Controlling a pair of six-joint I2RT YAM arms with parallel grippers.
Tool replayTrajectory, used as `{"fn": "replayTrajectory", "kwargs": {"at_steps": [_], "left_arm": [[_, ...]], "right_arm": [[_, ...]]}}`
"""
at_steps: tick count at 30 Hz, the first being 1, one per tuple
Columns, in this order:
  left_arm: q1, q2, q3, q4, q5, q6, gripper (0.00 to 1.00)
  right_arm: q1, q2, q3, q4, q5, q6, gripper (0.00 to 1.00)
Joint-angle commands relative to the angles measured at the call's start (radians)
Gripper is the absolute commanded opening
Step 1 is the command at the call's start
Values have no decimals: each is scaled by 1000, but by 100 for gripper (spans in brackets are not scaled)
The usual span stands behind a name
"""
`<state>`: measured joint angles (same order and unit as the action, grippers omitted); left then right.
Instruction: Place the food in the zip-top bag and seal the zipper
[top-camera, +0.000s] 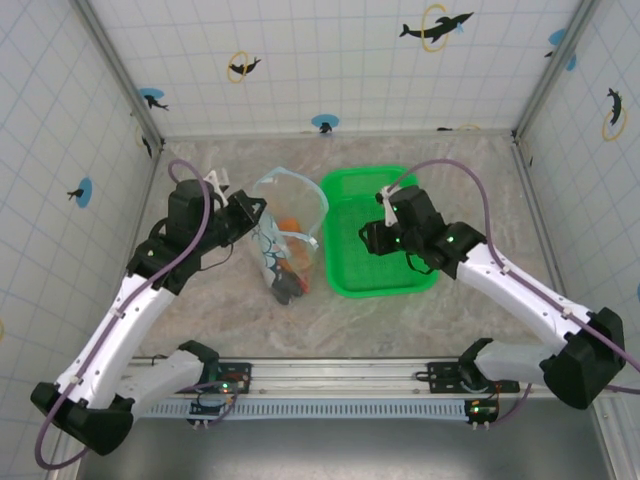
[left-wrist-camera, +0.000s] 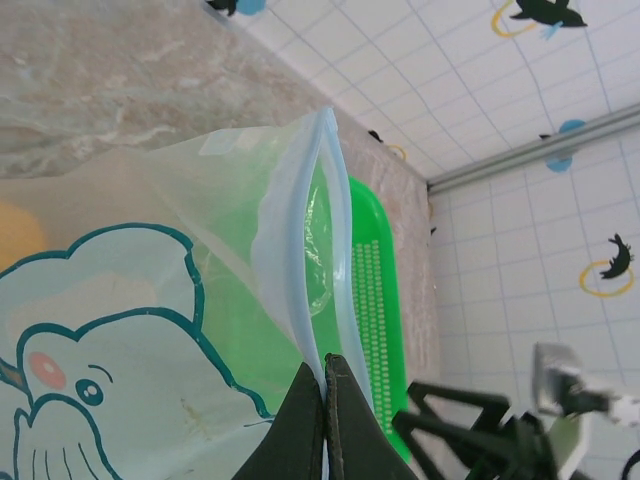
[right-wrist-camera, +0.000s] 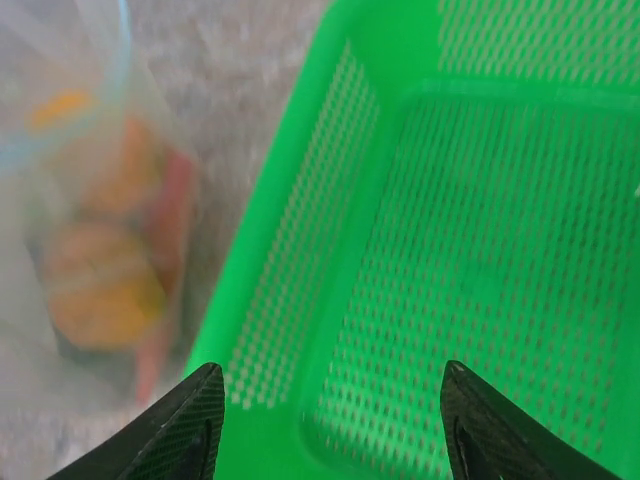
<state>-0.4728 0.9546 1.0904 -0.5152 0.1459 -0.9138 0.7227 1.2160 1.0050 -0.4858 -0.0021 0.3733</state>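
Judging from here, the food (top-camera: 288, 262) lies inside the zip-top bag (top-camera: 290, 195) on the table (top-camera: 200, 310); left tool (left-wrist-camera: 324, 368) pinches the gaping zipper (left-wrist-camera: 300, 270), right tool (right-wrist-camera: 330, 380) hangs open, empty. Sealing is left.

Right end effector (right-wrist-camera: 330, 372), spread wide, over green mesh plastic basket (right-wrist-camera: 300, 250). Left: clear bag (right-wrist-camera: 40, 120) w/ blurry orange, red toy food (right-wrist-camera: 100, 290).

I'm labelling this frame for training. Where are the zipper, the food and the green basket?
zipper (left-wrist-camera: 285, 280), left wrist view, on the left lip of the blue strip.
food (top-camera: 290, 224), top external view, on the orange rounded piece.
green basket (top-camera: 385, 291), top external view, on its near rim.
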Motion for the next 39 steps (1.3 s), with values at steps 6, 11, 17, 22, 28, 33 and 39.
{"fn": "replayTrajectory", "kwargs": {"at_steps": [6,11,17,22,28,33,39], "left_arm": [[-8,-41,-10,24,-109,40,0],[-9,-47,-28,21,-91,39,0],[-9,-61,-41,19,-79,36,0],[-9,-56,-40,13,-51,50,0],[-8,-26,-63,52,35,50,0],[-8,39,-77,89,156,45,0],[-15,33,-267,267,228,-110,0]], "right_arm": [[238,89,-26,-60,15,-25,76],[290,199,-25,12,140,16,89],[285,351,72,17,267,35,92],[278,468,144,-121,577,-60,90],[91,496,158,-143,707,-17,89],[142,356,154,-11,638,-70,93],[147,177,101,85,422,-91,90]]}}
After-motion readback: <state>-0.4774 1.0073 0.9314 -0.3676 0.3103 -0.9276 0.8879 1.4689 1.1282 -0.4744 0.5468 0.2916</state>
